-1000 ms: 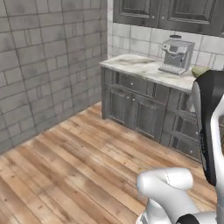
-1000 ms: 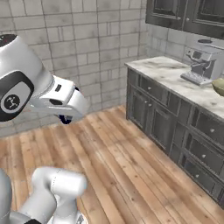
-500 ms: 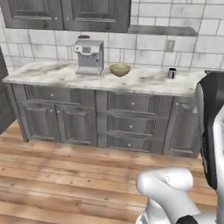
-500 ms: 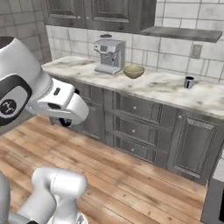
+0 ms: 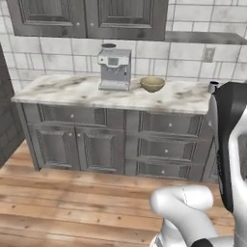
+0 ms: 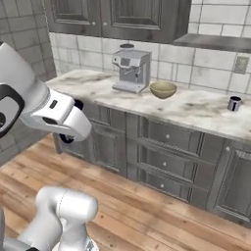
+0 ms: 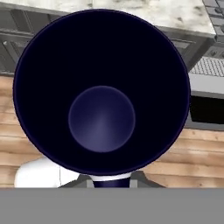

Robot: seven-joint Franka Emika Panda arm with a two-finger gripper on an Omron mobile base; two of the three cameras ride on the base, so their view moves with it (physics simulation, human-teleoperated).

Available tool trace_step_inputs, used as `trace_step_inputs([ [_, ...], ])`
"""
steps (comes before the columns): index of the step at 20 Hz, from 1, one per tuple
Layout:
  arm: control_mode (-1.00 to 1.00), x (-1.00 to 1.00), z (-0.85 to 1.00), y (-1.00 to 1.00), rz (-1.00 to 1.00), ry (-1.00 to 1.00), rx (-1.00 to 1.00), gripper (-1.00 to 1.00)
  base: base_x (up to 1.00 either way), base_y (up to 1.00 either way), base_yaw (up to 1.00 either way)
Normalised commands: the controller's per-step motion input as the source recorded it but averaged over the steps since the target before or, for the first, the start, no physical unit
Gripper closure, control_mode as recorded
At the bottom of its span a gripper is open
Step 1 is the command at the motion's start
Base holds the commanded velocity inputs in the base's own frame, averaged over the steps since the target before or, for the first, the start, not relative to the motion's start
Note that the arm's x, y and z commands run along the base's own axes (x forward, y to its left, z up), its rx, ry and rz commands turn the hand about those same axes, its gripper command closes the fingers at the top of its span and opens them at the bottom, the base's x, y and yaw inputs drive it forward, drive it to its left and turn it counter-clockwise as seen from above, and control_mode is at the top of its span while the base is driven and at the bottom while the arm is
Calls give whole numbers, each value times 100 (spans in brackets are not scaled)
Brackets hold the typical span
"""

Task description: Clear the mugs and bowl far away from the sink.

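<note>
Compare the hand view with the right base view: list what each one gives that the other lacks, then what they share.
Hand view adds: the dark inside of a near mug, seen close up, and what looks like an oven front.
Right base view adds: the coffee machine, the bowl beside it, and a small mug farther along.
Shared: the marble counter, grey cabinets and wood floor.

Counter [image 6: 196,113]: marble top.
Back edge: coffee machine [image 6: 130,71], bowl [image 6: 163,89] just beside.
Right end: mug [image 6: 234,103].
</note>
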Motion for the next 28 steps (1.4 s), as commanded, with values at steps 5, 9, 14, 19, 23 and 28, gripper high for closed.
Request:
trace_step_inputs([
  [5, 100, 0, 0, 0, 0, 0, 0, 100, 86, 11, 2],
  [9, 100, 0, 0, 0, 0, 0, 0, 100, 95, -11, 22],
  [14, 100, 0, 0, 0, 0, 0, 0, 100, 74, -59, 21],
  [19, 100, 0, 0, 0, 0, 0, 0, 100, 34, -90, 20],
  [23, 100, 0, 0, 0, 0, 0, 0, 100, 40, -100, 20],
  [28, 100, 0, 0, 0, 0, 0, 0, 100, 85, -26, 14],
])
